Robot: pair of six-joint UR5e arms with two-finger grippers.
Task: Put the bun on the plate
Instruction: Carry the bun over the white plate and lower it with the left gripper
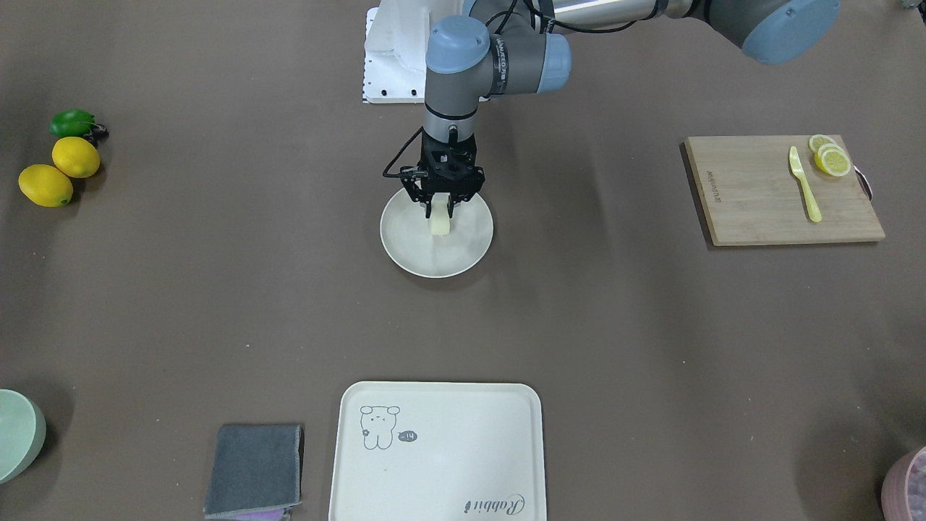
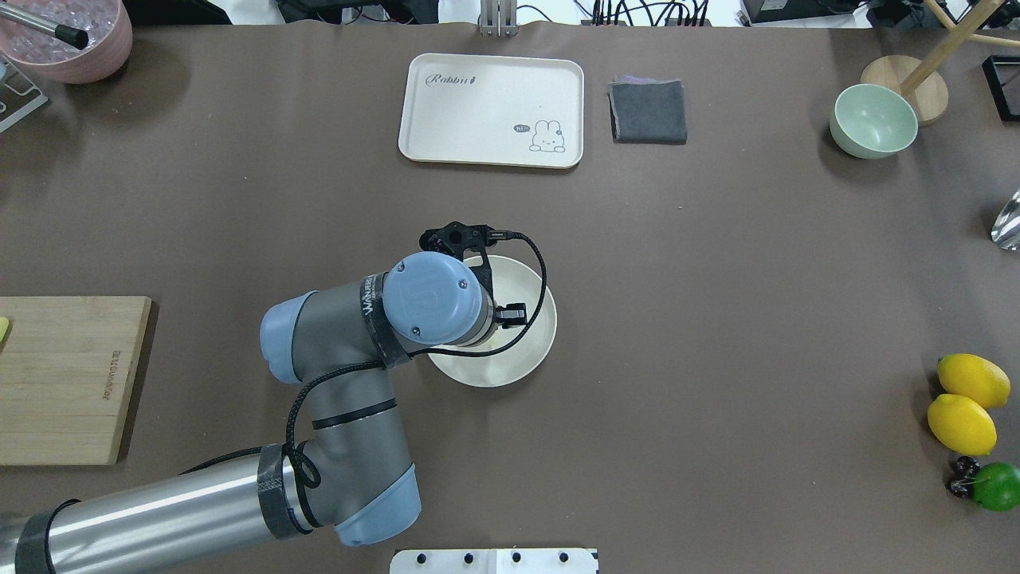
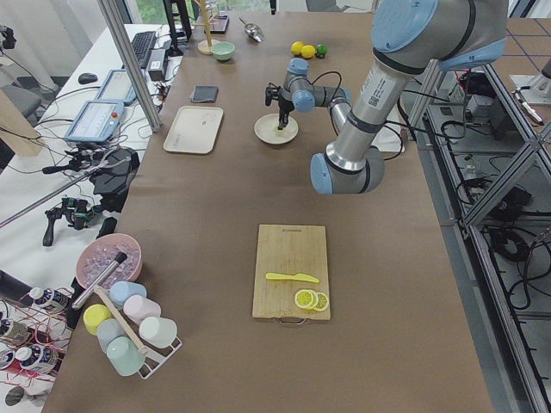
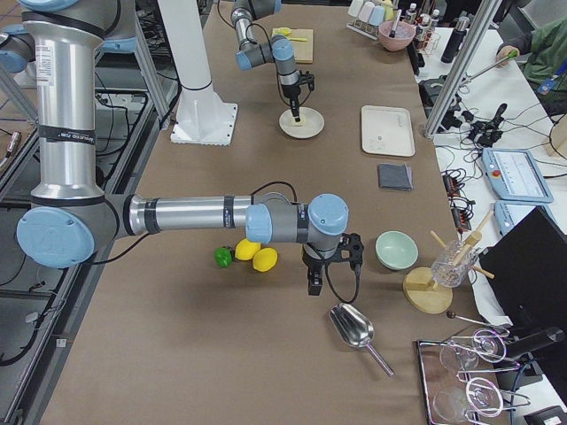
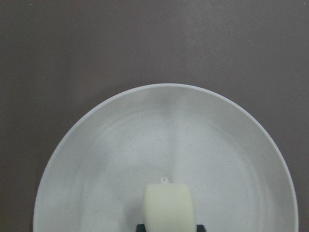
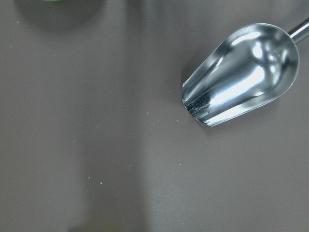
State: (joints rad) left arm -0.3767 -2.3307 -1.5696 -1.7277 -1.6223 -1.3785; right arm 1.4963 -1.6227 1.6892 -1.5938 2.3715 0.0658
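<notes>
The round cream plate [image 1: 405, 246] lies at the table's middle, also seen as the plate [image 2: 526, 351] and plate [image 5: 96, 159]. My left gripper [image 1: 438, 208] points straight down over its robot-side half, part open with the bun [image 1: 439, 224] between its fingers. The pale stubby bun [image 5: 169, 208] sits low against the plate's surface; I cannot tell if it rests on it. In the overhead view the wrist hides the bun. My right gripper [image 4: 314, 282] hangs far off beside the lemons, seen only in the exterior right view, so I cannot tell its state.
A cream tray [image 1: 434, 449] and a grey cloth [image 1: 253, 470] lie on the operators' side. A cutting board [image 1: 767, 195] holds lemon slices and a knife. Two lemons [image 1: 58, 170] and a lime sit at one end. A metal scoop [image 6: 241, 72] lies below the right wrist.
</notes>
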